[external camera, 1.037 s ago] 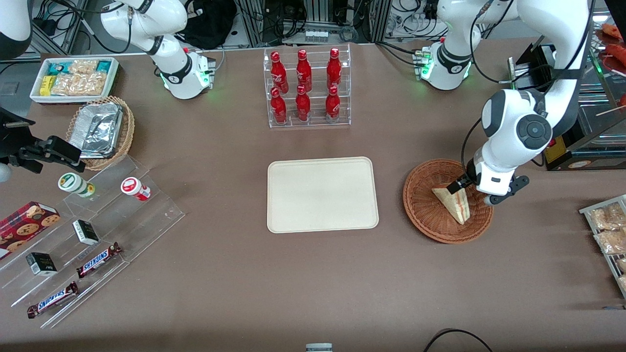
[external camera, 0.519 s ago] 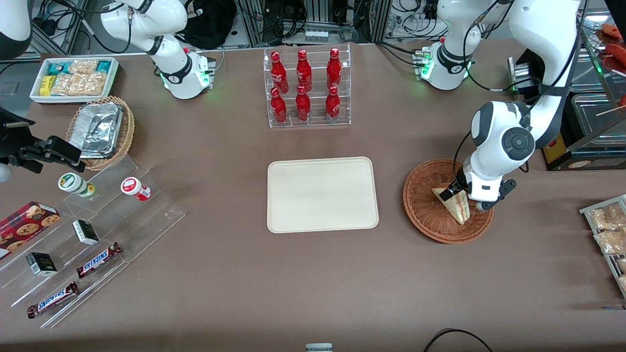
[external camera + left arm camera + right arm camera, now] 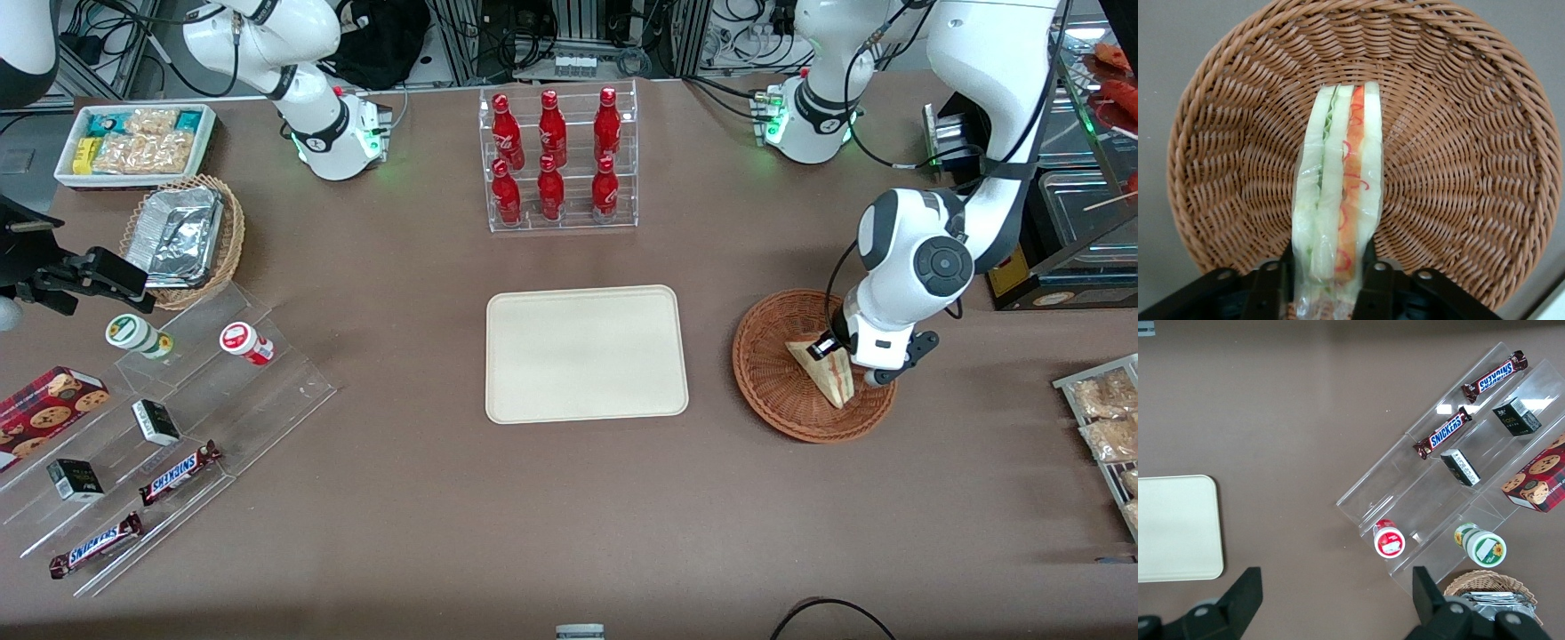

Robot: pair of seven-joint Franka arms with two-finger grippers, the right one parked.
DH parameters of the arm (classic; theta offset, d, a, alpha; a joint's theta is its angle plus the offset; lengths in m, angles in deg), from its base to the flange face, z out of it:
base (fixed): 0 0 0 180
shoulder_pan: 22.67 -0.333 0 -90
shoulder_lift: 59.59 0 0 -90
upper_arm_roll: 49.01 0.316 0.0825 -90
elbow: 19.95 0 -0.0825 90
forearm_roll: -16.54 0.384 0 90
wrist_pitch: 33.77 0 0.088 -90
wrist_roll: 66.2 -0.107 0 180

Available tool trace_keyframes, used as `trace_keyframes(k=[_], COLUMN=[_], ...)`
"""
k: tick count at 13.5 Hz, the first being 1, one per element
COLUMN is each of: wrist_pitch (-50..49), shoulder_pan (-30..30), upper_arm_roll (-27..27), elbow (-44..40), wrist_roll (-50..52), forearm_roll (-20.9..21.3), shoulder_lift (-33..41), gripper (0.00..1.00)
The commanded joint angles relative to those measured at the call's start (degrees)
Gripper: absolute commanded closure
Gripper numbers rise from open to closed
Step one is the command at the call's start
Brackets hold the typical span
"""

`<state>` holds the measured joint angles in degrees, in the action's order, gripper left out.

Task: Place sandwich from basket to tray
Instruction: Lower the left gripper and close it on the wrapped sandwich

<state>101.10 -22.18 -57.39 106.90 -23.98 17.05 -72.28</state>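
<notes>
The sandwich (image 3: 829, 373), a clear-wrapped wedge with red and green filling, stands on edge in the reddish-brown wicker basket (image 3: 772, 373) toward the working arm's end of the table. My left gripper (image 3: 849, 363) is down in the basket at the sandwich's wide end. In the left wrist view the sandwich (image 3: 1341, 200) runs away from the gripper (image 3: 1328, 283) across the basket (image 3: 1458, 133), and the two black fingers (image 3: 1373, 287) press against its two bread faces. The sandwich still rests on the weave. The cream tray (image 3: 587, 353) lies beside the basket at the table's middle, with nothing on it.
A clear rack of red bottles (image 3: 556, 160) stands farther from the front camera than the tray. Bagged snacks (image 3: 1107, 418) and a dark box (image 3: 1049, 276) flank the basket at the working arm's end. A stepped acrylic stand (image 3: 169, 418), foil-container basket (image 3: 182, 236) and white bin (image 3: 133, 142) sit toward the parked arm's end.
The left arm has come down and shifted slightly toward the tray, bringing the gripper's fingers around the sandwich's wide end. The sandwich and basket have not moved.
</notes>
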Motion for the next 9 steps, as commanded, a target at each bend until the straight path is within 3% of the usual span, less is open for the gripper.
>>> trace_keyframes(k=[1,6,9], wrist_pitch=[-8.19,-27.96,-31.07], shoulder_pan=[0.56,7.13,13.72], upper_arm_roll=[0.03,-0.49,-0.49], elbow=[-4.40,-19.95,-24.98], wrist_roll=[-1.27,-1.35,-1.62], forearm_roll=[0.29,2.65,2.93], shoulder_lift=[1.87,-0.84,-4.18], gripper=[0.95,0.95,0.95])
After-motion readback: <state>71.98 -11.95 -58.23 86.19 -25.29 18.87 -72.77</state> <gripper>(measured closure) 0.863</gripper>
